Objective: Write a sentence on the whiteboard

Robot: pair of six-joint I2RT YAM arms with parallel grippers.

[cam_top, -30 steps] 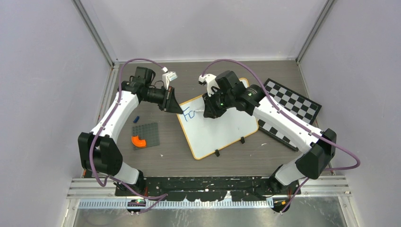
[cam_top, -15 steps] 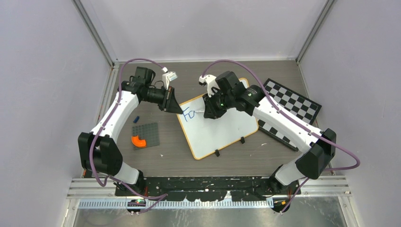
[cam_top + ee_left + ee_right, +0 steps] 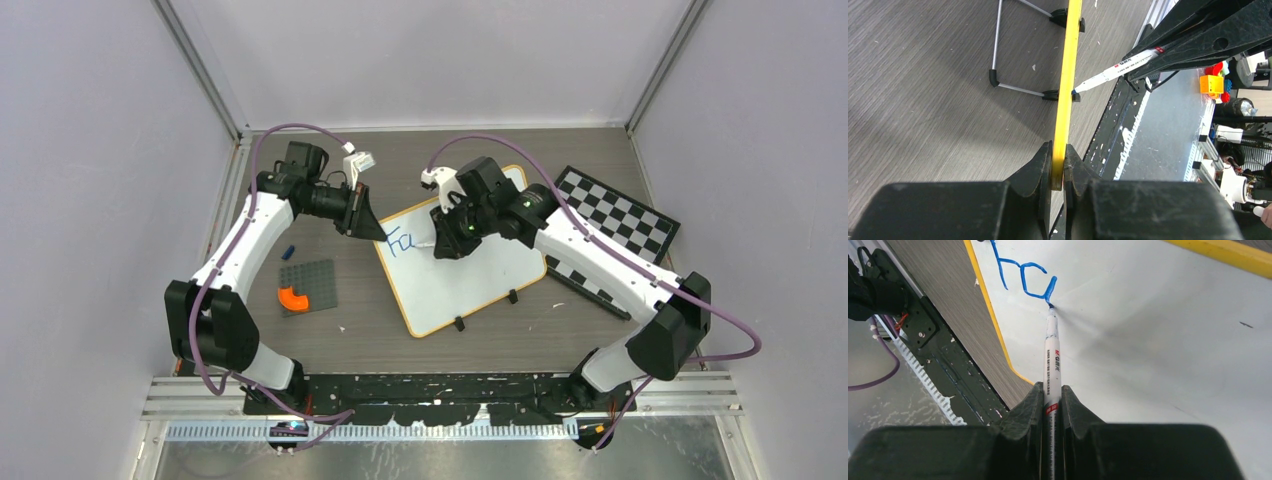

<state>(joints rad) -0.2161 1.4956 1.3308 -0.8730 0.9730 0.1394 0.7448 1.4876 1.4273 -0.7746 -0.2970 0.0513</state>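
Note:
The whiteboard [image 3: 470, 280], white with a thin orange-yellow frame, lies at mid-table on two black clip feet. My left gripper [image 3: 378, 232] is shut on its left edge; the left wrist view shows the yellow frame [image 3: 1068, 75] pinched between the jaws of that gripper [image 3: 1059, 167]. My right gripper [image 3: 447, 243] hangs over the board's upper left part, shut on a white marker [image 3: 1052, 360]. The marker's blue tip touches the whiteboard [image 3: 1158, 340] at the end of blue letters reading "Fa" [image 3: 1023, 280]. The marker [image 3: 1118, 67] also shows past the frame in the left wrist view.
A black-and-white checkered board [image 3: 620, 215] lies right of the whiteboard under the right arm. Left of the whiteboard lie a grey baseplate [image 3: 308, 285] with an orange curved piece [image 3: 293, 298] and a small blue item [image 3: 289, 249]. Grey walls enclose the table.
The right gripper has shifted slightly toward the near edge with the marker, adding a stroke that turns the second letter into an "a". The left arm has not moved.

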